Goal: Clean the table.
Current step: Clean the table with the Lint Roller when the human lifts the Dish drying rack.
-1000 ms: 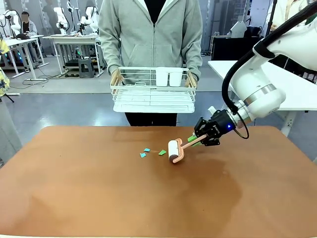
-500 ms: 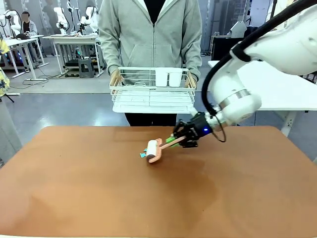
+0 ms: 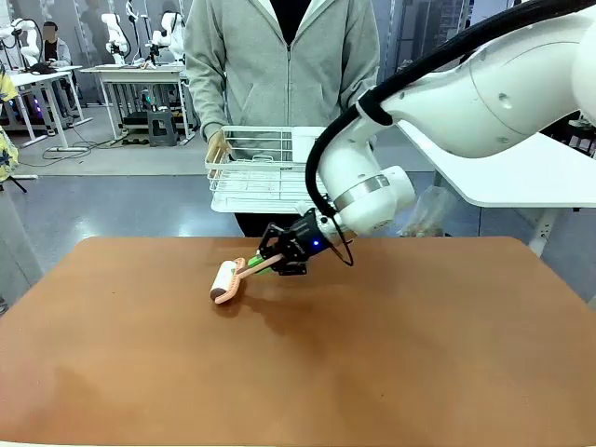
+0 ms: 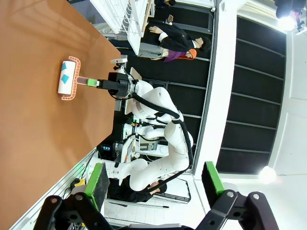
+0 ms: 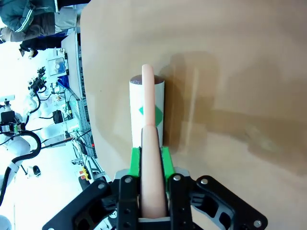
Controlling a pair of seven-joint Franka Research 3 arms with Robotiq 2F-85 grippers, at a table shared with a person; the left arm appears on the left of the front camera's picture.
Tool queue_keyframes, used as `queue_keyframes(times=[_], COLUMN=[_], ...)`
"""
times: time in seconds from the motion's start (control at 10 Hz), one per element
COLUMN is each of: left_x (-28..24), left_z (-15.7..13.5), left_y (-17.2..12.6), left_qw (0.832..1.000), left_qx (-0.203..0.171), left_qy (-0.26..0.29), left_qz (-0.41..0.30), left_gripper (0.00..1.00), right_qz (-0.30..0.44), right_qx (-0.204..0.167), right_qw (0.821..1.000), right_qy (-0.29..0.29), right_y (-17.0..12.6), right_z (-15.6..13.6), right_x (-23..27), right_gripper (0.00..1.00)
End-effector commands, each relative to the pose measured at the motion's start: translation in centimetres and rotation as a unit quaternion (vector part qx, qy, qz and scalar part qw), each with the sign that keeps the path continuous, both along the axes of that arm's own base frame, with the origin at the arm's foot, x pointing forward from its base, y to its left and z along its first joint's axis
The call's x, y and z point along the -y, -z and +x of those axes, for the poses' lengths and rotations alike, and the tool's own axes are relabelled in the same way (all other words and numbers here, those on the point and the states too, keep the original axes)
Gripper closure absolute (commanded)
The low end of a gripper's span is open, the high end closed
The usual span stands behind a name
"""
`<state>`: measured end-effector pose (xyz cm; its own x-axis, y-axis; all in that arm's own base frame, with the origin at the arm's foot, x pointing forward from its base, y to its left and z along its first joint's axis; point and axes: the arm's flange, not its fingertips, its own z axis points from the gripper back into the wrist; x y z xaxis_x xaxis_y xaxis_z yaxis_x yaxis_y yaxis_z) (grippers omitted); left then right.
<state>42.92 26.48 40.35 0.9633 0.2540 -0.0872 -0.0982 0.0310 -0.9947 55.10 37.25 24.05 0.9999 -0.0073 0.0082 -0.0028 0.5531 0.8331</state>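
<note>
The table point(image 3: 391, 354) has a wide reddish-brown top. My right gripper point(image 3: 263, 263) is shut on the pink handle of a lint roller point(image 3: 224, 280), whose white roll rests on the table left of centre. In the right wrist view the green pads point(image 5: 135, 160) clamp the handle, and the lint roller point(image 5: 146, 110) carries a green paper scrap point(image 5: 142, 111). From the left wrist view, the lint roller point(image 4: 66, 79) shows a teal scrap point(image 4: 64, 76) stuck to it. My left gripper point(image 4: 154, 179) hangs open and holds nothing, well off to the side of the table point(image 4: 29, 105).
A person in a grey hoodie stands at the far edge holding a white wire rack point(image 3: 265, 172) with white cups in it. A white-topped table point(image 3: 521, 168) stands at the right behind my arm. Most of the brown tabletop lies bare.
My right arm has swept the roller leftwards across the table, over the teal and green scraps. The scraps have left the tabletop and sit on the roll.
</note>
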Motion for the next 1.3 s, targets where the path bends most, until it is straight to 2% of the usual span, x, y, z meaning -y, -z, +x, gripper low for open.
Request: queue_keyframes(times=[0.0, 0.3, 0.4, 0.6, 0.9, 1.0, 1.1, 1.2], left_x=[-0.1, -0.1, -0.1, -0.1, -0.1, -0.1, -0.1, -0.1], left_z=[-0.5, -0.5, -0.5, -0.5, -0.5, -0.5, -0.5, -0.5], left_y=[-0.1, -0.1, -0.1, -0.1, -0.1, -0.1, -0.1, -0.1], left_qw=[1.0, 1.0, 1.0, 1.0, 1.0, 1.0, 1.0, 1.0], left_qx=[0.003, 0.003, 0.003, 0.003, 0.003, 0.003, 0.003, 0.003], left_qy=[0.005, 0.005, 0.005, 0.005, 0.005, 0.005, 0.005, 0.005], left_qz=[0.002, 0.002, 0.002, 0.002, 0.002, 0.002, 0.002, 0.002], left_gripper=[0.0, 0.0, 0.0, 0.0, 0.0, 0.0, 0.0, 0.0], right_qz=[-0.019, -0.004, 0.015, 0.038, -0.048, -0.126, -0.184, -0.218], right_qx=[-0.002, 0.022, 0.043, 0.072, 0.04, 0.02, 0.047, 0.058], right_qw=[1.0, 1.0, 0.999, 0.996, 0.998, 0.991, 0.982, 0.974], right_qy=[-0.009, 0.0, -0.015, -0.024, 0.001, -0.032, 0.001, 0.025], right_y=[1.1, -1.5, -3.9, -10.5, -13.4, -15.1, -17.9, -20.6], right_z=[-1.5, -2.2, -3.0, -4.9, -6.5, -8.0, -9.2, -10.6], right_x=[-0.6, 0.5, 1.4, 5.9, 12.2, 15.6, 21.0, 25.9], right_gripper=[0.79, 0.79, 0.79, 0.79, 0.79, 0.79, 0.79, 0.79])
